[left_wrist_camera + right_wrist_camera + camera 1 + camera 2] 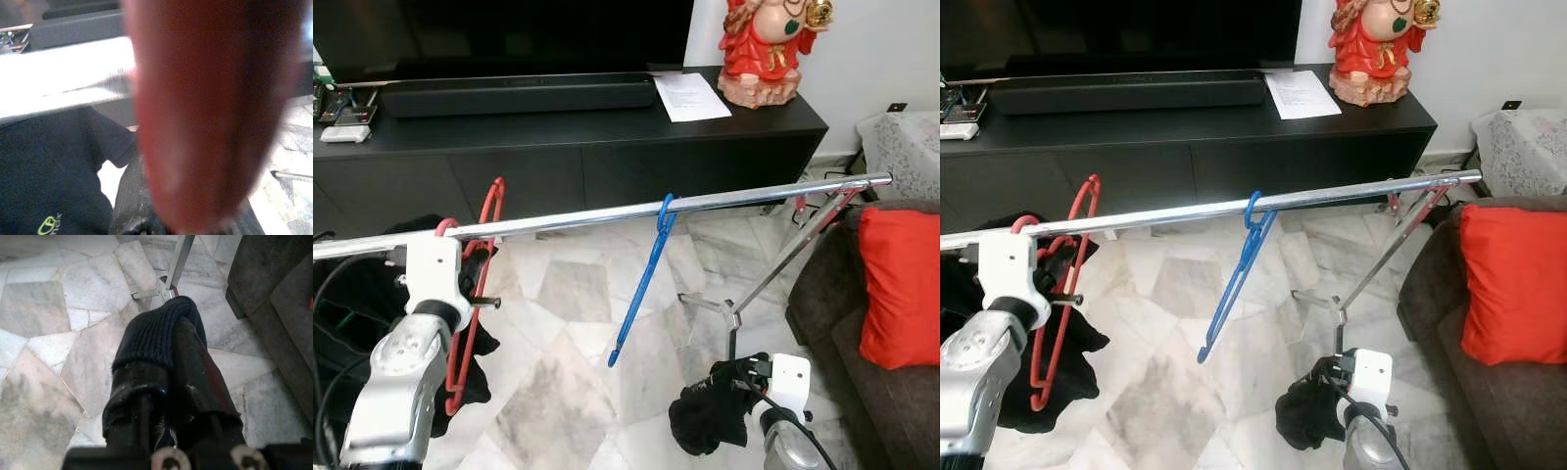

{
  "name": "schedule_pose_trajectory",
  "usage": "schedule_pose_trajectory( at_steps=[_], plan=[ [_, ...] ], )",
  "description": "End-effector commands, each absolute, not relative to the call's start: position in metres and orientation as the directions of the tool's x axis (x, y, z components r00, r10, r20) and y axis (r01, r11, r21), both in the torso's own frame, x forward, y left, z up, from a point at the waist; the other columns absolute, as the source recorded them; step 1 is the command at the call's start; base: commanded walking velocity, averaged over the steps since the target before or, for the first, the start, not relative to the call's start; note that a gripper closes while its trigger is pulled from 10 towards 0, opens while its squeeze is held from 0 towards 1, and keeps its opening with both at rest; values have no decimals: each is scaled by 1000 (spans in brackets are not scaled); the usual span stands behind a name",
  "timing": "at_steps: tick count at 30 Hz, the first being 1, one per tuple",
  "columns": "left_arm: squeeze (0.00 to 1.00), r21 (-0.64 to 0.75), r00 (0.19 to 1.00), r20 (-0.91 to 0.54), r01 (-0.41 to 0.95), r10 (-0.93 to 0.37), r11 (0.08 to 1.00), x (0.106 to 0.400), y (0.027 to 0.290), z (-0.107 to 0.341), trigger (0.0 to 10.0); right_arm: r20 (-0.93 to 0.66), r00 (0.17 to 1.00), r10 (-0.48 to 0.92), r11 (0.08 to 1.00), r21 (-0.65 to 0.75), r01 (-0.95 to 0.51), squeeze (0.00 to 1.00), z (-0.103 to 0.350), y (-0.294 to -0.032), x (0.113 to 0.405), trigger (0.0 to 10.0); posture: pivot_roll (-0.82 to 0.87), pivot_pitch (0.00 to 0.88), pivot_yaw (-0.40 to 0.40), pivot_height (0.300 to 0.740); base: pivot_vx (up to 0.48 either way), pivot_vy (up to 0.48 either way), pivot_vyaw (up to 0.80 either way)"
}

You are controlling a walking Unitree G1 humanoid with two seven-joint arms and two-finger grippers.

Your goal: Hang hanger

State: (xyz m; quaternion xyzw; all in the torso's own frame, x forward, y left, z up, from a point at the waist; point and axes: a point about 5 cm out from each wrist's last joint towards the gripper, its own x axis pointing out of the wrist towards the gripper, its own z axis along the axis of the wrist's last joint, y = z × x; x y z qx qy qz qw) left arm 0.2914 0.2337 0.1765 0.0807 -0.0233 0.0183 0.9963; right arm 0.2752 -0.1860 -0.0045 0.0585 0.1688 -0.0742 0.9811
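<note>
I see my left gripper [475,262] raised at the left end of the long chrome clothes rail [607,215], clenched on the red plastic hanger [475,284]. The hanger's hook sits over the rail close to that end, and its body hangs down below the rail beside my silver left arm. In the left wrist view the red plastic is pressed up so close that it blurs, with the bright rail running behind it and a dark garment with a small green logo [49,196] below. Behind the arm, a heap of black clothing [372,294] lies on the marble floor [558,392].

Near the middle of the rail a blue plastic hanger [641,284] hangs by its hook, tilted, its lower end pointing down and to the left.

Beyond the rail stands a long black TV cabinet [607,137], with a black soundbar [519,94] along its top, a white sheet of paper [690,96] near its right end and a red figurine [766,49] at its right corner.

Low on the right, my right gripper [729,387] is empty, the fingers wrapped in dark knitted cloth, above the floor near the rail's chrome support leg [773,269]. At the far right a red cushion [899,284] rests on a dark grey sofa [862,372].
</note>
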Motion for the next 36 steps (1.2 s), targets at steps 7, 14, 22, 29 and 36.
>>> schedule_pose_trajectory(
  at_steps=[7, 14, 22, 29, 36],
  plan=[
    [0, 250, 1000, -1, -5, 5, 968, 263, 236, 152, 10000, -362, 924, -127, 982, 83, 167, 0, -10, -188, 269, 10000, -15, 169, -48, 740, 0, 0, 0],
    [0, 247, 979, -196, -9, 59, 969, 243, 242, 91, 10000, -365, 924, -119, 984, 80, 158, 0, -11, -188, 269, 10000, -12, 158, -51, 740, 0, 0, 0],
    [0, 316, 802, -582, 70, 135, 946, 211, 246, -21, 10000, -365, 923, -120, 984, 78, 159, 0, -10, -187, 270, 10000, -28, 133, -37, 740, 0, 0, 0],
    [0, 266, 656, -742, 98, 139, 959, 180, 237, -62, 10000, -362, 923, -130, 983, 78, 169, 0, -10, -188, 270, 10000, -44, 126, -27, 740, 0, 0, 0],
    [0, 250, 558, -808, 29, 192, 968, 161, 238, -81, 10000, -359, 923, -141, 980, 80, 181, 0, -10, -188, 269, 10000, -50, 158, -25, 740, 0, 0, 0]
  ],
)
